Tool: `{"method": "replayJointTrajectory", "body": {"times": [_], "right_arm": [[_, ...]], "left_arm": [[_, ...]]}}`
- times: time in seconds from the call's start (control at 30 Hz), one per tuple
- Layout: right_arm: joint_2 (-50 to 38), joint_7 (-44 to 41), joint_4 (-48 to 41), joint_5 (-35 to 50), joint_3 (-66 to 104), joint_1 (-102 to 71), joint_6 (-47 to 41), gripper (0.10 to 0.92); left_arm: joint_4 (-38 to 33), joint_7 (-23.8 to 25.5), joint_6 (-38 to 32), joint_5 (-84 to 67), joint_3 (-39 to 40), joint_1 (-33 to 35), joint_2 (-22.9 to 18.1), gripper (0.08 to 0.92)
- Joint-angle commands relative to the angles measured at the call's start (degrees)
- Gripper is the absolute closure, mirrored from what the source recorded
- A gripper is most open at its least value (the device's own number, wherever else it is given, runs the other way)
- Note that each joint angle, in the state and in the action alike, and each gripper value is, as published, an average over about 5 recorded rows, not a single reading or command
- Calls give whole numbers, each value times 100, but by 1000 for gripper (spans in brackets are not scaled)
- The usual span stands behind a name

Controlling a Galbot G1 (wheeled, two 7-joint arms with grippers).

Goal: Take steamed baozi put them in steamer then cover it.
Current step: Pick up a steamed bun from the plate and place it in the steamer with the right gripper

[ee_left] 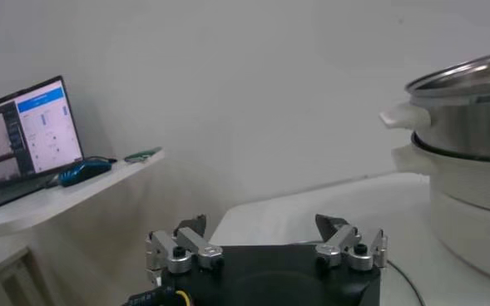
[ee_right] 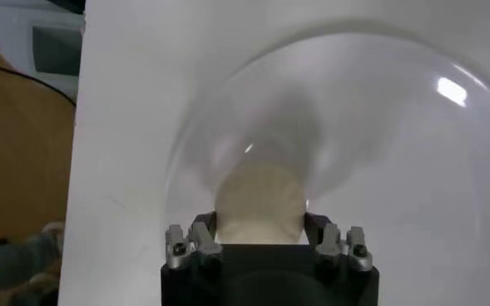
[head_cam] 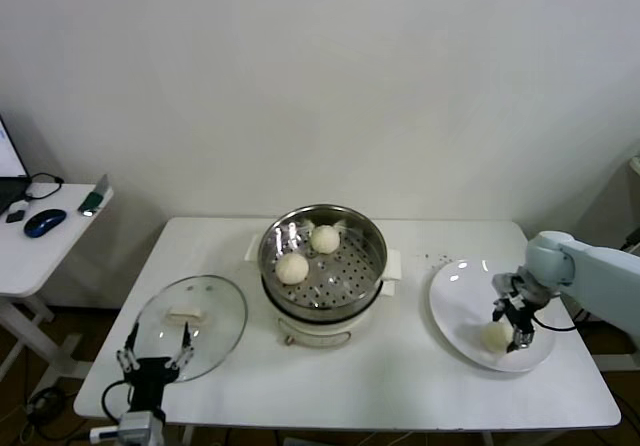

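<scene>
With our right pincer point(head_cam: 513, 324) clamped on a bun point(ee_right: 259, 204) on the white plate point(head_cam: 455, 296), at three o'clock from the steamer point(head_cam: 322, 256), we risk squashing or dropping it when lifting, while the left pincer point(head_cam: 155, 358) idles apart.

Cream-white buns point(head_cam: 293, 267) are seen in a shiny steel steamer point(head_cam: 322, 256) with a dotted tray and cream base. A white plate point(head_cam: 455, 306), white counter point(head_cam: 390, 376) and clear glass lid point(head_cam: 190, 324) are shown.
</scene>
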Motion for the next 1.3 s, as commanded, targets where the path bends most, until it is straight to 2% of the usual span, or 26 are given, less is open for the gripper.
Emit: {"method": "replayJointTrajectory", "body": {"times": [0.03, 0.23, 0.43, 0.87, 1.3], "right_arm": [[765, -381, -50, -187, -996, 2285, 1775, 347], [1735, -540, -37, -72, -1366, 3432, 2949, 343], [2489, -659, 180, -76, -993, 3651, 3575, 338], [4017, -714, 502, -420, -490, 2751, 3803, 338], [4631, -675, 318, -1045, -685, 1804, 4046, 338]], "left_arm": [[-18, 0, 5, 13, 13, -1, 8, 177], [-32, 4, 0, 23, 16, 16, 0, 177], [-28, 31, -3, 41, 18, 54, -5, 177], [-150, 98, 23, 24, 71, 140, -17, 177], [-129, 102, -21, -144, -43, 229, 62, 177]]}}
